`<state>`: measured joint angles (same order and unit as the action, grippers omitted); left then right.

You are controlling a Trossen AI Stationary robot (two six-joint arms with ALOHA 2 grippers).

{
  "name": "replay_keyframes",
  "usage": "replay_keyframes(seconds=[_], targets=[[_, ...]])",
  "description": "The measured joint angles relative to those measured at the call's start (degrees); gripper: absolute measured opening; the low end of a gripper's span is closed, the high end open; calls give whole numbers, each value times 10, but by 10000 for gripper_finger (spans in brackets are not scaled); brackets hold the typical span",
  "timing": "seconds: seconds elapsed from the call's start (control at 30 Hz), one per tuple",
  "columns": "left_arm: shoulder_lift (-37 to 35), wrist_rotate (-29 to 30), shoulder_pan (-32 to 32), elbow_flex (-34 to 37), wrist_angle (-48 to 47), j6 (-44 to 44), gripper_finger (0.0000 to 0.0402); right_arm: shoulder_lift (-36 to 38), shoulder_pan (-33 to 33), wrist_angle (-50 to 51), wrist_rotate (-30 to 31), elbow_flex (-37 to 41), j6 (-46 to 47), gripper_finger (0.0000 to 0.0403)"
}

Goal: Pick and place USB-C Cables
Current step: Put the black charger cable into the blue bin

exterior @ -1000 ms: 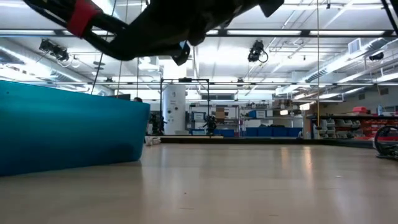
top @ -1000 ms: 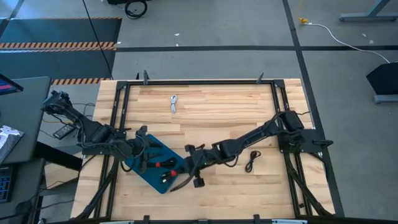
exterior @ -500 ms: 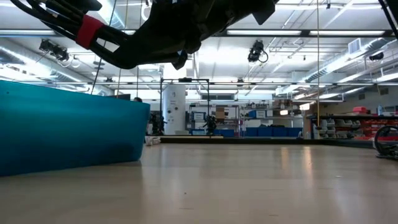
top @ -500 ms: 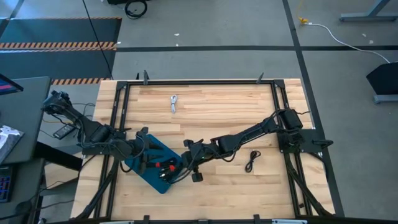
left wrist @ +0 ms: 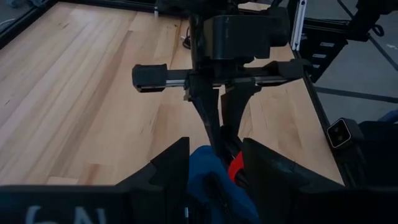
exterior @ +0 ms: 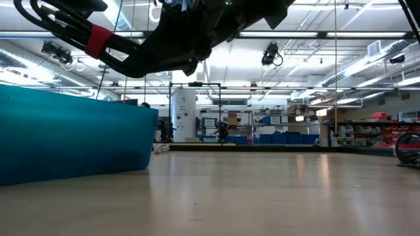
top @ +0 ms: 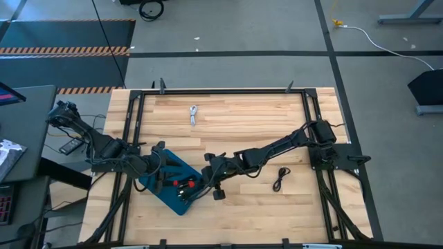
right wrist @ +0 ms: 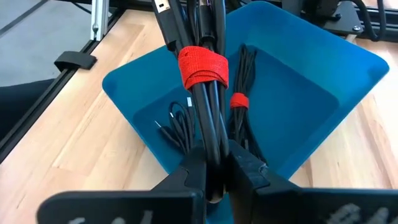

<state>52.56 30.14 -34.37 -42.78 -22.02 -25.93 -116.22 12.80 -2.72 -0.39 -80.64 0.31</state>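
The high camera is looking straight down; the low one is peering level across the pale wooden table point(exterior: 262, 196); both wrist cameras are sharing the open teal plastic bin point(right wrist: 298, 81).

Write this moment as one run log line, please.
right gripper: shut on red-banded cable, over blue bin | left gripper: open at bin | two cables on table

Even, bright overhead light; ceiling strip lamps point(exterior: 341, 34) glared in low view. Worktop point(top: 235, 114) threw only soft shadows. Low view: arm overhead a dark silhouette, near bin point(exterior: 72, 134) blurred.
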Motion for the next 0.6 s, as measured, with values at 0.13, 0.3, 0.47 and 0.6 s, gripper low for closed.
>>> replay_keyframes(seconds=[0.13,0.3,0.47,0.6], targets=[[0,0,0,0,0,0,156,0,-1,-2,2,0,1,59],[0,0,0,0,0,0,156,0,-1,-18,7,0,1,83],[0,0,0,0,0,-1,156,0,-2,-16,7,0,1,122],[0,0,0,0,0,-1,156,0,-1,-12,21,0,1,169]])
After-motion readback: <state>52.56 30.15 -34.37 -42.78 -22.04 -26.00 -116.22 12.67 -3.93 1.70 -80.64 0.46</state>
